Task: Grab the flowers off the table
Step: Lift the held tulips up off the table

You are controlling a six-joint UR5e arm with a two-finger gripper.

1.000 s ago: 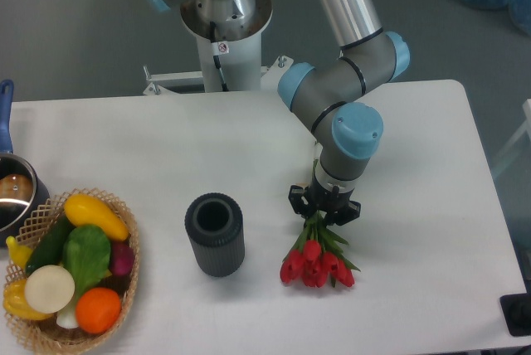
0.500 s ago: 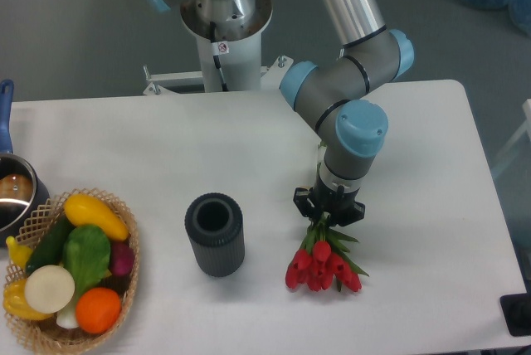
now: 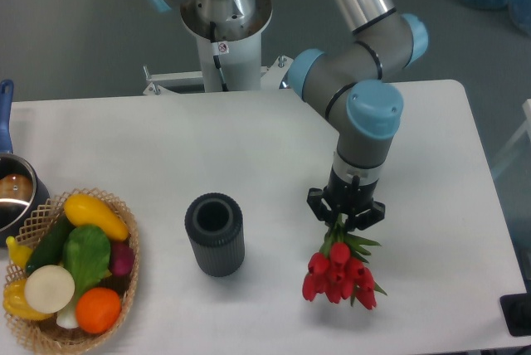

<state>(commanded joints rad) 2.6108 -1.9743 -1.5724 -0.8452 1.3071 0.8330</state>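
Note:
A slim bunch of red tulips, the flowers (image 3: 341,274), hangs from my gripper (image 3: 346,213) over the right front part of the white table (image 3: 166,156). The red heads point toward the front edge and the green stems run up between the black fingers. My gripper is shut on the stems, under the grey arm with its blue cap. Whether the flower heads touch the tabletop I cannot tell.
A dark grey ribbed cylinder vase (image 3: 215,234) stands upright left of the flowers. A wicker basket of colourful vegetables (image 3: 70,269) sits at the front left. A metal pot with a blue handle (image 3: 12,192) is at the left edge. The robot base (image 3: 222,31) stands behind the table.
My gripper has moved to the right and toward the front edge, carrying the flowers with it. The vase and basket have not moved.

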